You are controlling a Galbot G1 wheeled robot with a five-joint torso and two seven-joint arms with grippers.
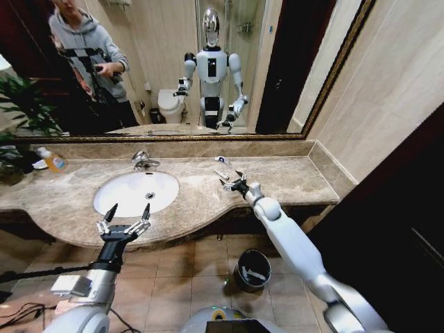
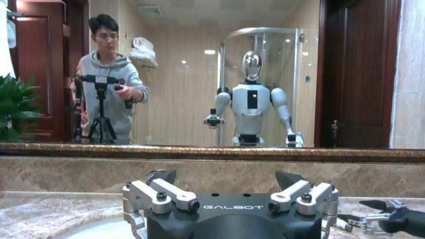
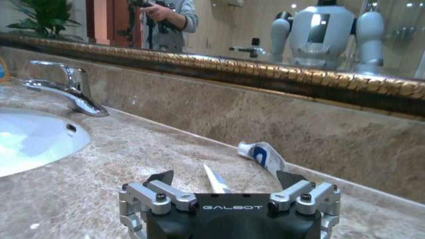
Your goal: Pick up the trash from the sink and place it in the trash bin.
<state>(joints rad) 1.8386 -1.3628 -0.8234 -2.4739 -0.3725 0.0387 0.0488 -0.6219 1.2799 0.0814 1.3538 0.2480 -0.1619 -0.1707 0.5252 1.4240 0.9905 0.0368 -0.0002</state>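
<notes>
The white oval sink [image 1: 135, 193] lies in a beige marble counter. On the counter to its right lie a white tube with blue print [image 3: 262, 154] [image 1: 220, 161] and a thin white stick [image 3: 214, 179]. My right gripper [image 1: 227, 178] [image 3: 226, 179] hovers low over the counter just short of them, open, with the stick between the lines of its fingers. My left gripper [image 1: 125, 218] [image 2: 226, 177] stands open and holds nothing at the counter's front edge, before the sink. The black trash bin [image 1: 252, 269] stands on the floor below, with a white scrap inside.
A chrome faucet [image 1: 143, 161] [image 3: 69, 89] rises behind the basin. An orange bottle [image 1: 54, 161] stands at the counter's far left beside a plant [image 1: 21, 104]. A gold-framed mirror [image 1: 173, 69] backs the counter, and a wall closes the right end.
</notes>
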